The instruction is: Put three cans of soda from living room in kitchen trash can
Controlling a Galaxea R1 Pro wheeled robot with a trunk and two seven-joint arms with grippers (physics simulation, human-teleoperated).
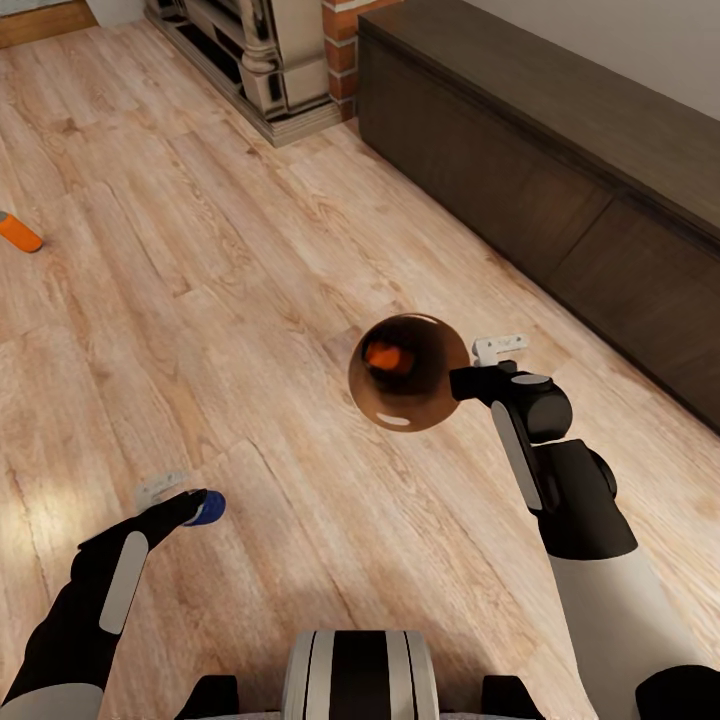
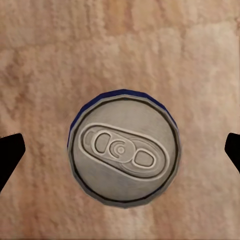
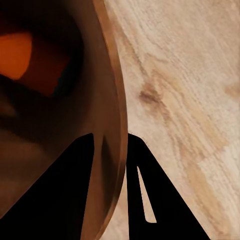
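Observation:
A dark blue can of soda stands upright on the wood floor, silver top facing the left wrist camera. My left gripper hangs open above it, one fingertip on each side and not touching; in the head view the left gripper covers most of the blue can. My right gripper is shut on the rim of the copper-brown tash can, one finger inside the wall and one outside. An orange can lies inside the bin. Another orange can lies on the floor at far left.
A long dark brown low cabinet runs along the right wall. A red brick fireplace with a pale surround stands at the back. Light wood plank floor spreads between them. My base shows at the bottom edge.

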